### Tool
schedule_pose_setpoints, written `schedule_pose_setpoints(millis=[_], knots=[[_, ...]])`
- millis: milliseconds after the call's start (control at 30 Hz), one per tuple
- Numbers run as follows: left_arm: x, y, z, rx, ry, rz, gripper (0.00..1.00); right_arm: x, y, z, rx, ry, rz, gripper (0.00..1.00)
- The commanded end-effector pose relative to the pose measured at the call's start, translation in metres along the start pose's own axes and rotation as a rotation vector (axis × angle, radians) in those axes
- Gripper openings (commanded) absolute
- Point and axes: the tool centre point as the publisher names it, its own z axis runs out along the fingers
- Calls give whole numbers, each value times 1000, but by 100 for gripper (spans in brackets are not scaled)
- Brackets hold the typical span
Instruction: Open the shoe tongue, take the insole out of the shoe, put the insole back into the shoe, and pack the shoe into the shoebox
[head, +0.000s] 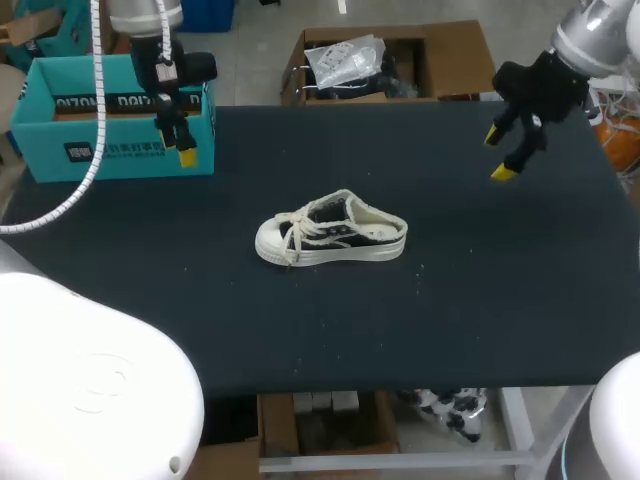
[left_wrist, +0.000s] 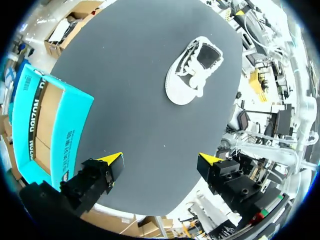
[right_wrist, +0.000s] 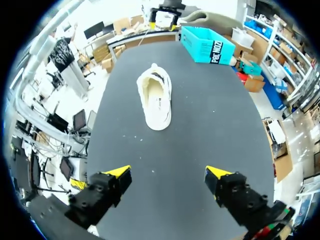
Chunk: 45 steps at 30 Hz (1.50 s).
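**Both hands open and empty, shoe alone mid-bench**

Shoe (head: 332, 238): cream with black panels and pale laces. It sits upright on its sole near the middle of the dark bench (head: 500, 300), toe toward the robot's left. Nothing touches it. The opening shows a pale inside, but I can't make out the insole separately.

Shoebox (head: 110, 120): teal, lid off, brown cardboard inside. It's at the far left corner of the bench, well apart from the shoe.

Left hand (left_wrist: 161, 159): fingers spread wide, nothing between them. It hangs above the bench just beside the shoebox's right end, with the shoe well ahead of it.

Right hand (right_wrist: 167, 172): fingers also wide apart, holding nothing. It's up over the far right part of the bench, well clear of the shoe.
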Motion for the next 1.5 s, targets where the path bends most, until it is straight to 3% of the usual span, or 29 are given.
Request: schedule_pose_setpoints(millis=[33, 333, 400, 967, 1067, 1233, 1300, 1500], knots=[[4, -4, 16, 6, 35, -104, 100, 11, 6, 24, -41, -81, 6, 100], [30, -14, 31, -19, 12, -371, 100, 20, 36, 52, -130, -80, 22, 100], [33, -16, 31, -82, -29, -408, 100, 20, 41, 55, -155, -68, 19, 100], [33, -16, 31, -82, -29, -408, 100, 19, 41, 56, -151, -84, 33, 100], [45, -35, 33, -80, 29, -513, 100, 15, 43, 72, -164, -60, 43, 100], [57, -65, 45, -52, 67, -726, 100, 20, 48, 101, -217, -41, 48, 100], [62, -77, 49, -28, 47, -818, 100, 22, 49, 110, -249, -43, 42, 100], [85, -104, 54, -50, 47, -834, 100, 24, 55, 139, -346, -41, 26, 100]])
